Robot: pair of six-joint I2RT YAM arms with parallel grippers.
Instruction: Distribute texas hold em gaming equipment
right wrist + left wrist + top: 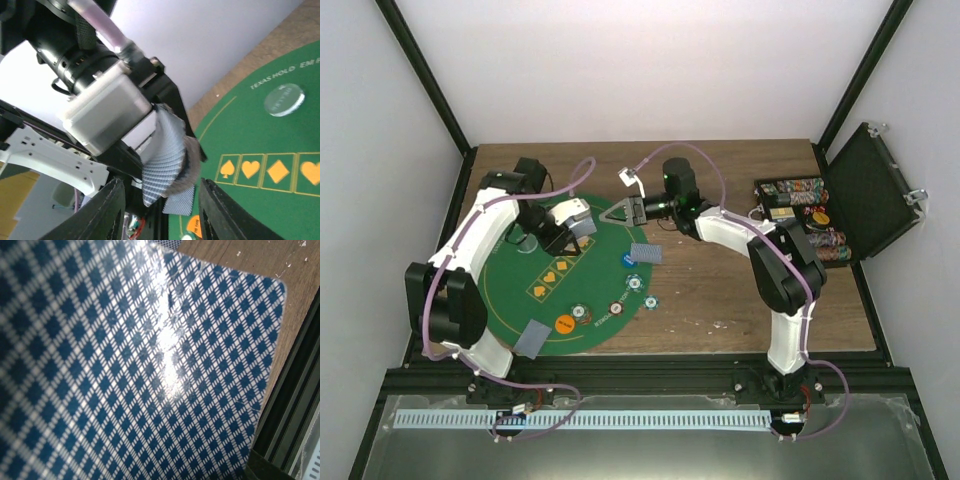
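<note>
- Since dealt cards [533, 338] lie at the mat's [510, 290] 7 o'clock rim beside the left arm [445, 300], a low elbow could scuff them.
- Chips [617, 308] line the 5 o'clock arc; a low sweep would scatter them.
- Around 12, left pincer [570, 228] pinches the bowed deck [165, 150], right pincer [617, 212] spread just beside it; a deep bite might drag several cards.
- Free lane: bare tabletop [720, 300] at 3 o'clock, short of the black case [880, 190].
</note>
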